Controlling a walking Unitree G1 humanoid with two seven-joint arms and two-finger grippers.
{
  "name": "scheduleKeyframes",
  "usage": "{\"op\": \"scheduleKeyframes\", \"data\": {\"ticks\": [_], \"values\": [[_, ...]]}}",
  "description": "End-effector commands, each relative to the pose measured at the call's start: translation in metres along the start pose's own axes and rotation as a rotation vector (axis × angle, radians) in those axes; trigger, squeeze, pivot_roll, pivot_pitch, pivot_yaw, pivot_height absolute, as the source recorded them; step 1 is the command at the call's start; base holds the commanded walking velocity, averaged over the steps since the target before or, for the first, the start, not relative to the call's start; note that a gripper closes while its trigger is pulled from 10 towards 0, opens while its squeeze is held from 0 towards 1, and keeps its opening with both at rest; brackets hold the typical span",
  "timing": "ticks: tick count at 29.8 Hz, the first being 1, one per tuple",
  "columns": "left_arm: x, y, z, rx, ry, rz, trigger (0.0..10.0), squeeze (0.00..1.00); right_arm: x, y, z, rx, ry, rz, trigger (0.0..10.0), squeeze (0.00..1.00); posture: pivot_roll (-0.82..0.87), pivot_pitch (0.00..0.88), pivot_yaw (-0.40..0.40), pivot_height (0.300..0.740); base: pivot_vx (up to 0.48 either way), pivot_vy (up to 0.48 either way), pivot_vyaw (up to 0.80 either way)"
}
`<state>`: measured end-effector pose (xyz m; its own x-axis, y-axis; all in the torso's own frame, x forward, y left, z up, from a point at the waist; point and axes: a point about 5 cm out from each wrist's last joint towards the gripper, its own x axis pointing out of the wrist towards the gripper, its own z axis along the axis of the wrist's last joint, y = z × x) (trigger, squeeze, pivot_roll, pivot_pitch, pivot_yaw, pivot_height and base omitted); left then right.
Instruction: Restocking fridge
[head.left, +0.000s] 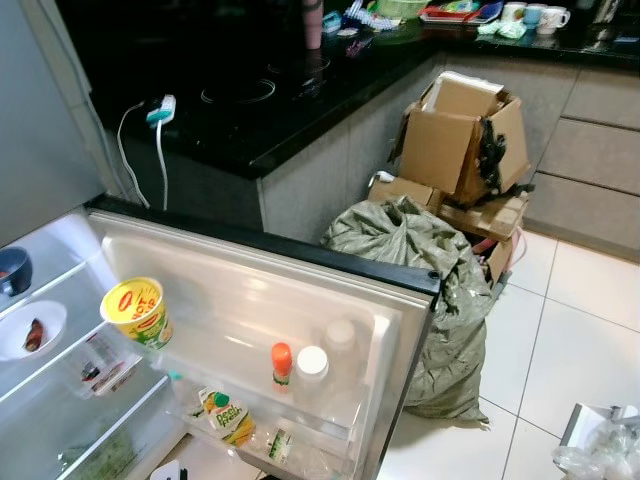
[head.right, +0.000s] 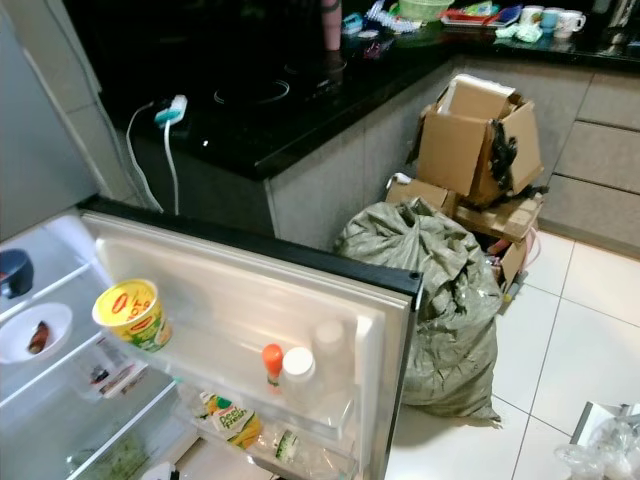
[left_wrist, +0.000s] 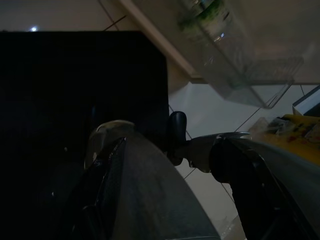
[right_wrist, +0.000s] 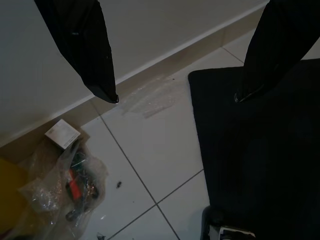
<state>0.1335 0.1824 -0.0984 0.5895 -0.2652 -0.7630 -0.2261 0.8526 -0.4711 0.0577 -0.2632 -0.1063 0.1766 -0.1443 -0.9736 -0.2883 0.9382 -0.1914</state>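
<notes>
Fridge door (head.left: 250, 290) stands open on white tiled floor (head.left: 580, 340) beside a black worktop (head.left: 250, 110), holding a red-and-yellow labelled tub (head.left: 137, 310); right tool (right_wrist: 175, 97) hangs released, left tool's state unclear.

Glossy black countertop (head.left: 300, 110), corrugated cardboard boxes (head.left: 465, 145)

Your head stereo pair looked forward and down from above the open fridge door (head.left: 300, 290), both eyes sharing the green sack (head.right: 440, 300) and black counter (head.left: 270, 110). Your left wrist camera sat low and dark, facing down. Your right wrist camera faced the tiled floor (right_wrist: 150, 165), close.
</notes>
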Motion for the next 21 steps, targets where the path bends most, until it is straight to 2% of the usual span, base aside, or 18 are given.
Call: {"op": "scheduleKeyframes", "data": {"ticks": [1, 8, 21], "values": [[-0.003, 0.004, -0.009, 0.015, 0.033, 0.025, 10.0, 0.00, 0.000, 0.001, -0.002, 0.012, -0.002, -0.005, 10.0, 0.00, -0.15, 0.051, 0.040, 0.740, -0.364, 0.000, 0.00], [-0.003, 0.004, -0.010, 0.042, 0.046, 0.031, 10.0, 0.00, 0.000, -0.006, 0.012, 0.015, -0.037, -0.024, 10.0, 0.00, -0.15, 0.050, 0.040, 0.740, -0.363, -0.240, 0.00], [-0.001, 0.002, -0.008, 0.060, 0.054, 0.025, 10.0, 0.00, 0.000, -0.009, 0.019, 0.012, -0.059, -0.034, 10.0, 0.00, -0.16, 0.035, 0.044, 0.740, -0.333, -0.093, 0.00]]}}
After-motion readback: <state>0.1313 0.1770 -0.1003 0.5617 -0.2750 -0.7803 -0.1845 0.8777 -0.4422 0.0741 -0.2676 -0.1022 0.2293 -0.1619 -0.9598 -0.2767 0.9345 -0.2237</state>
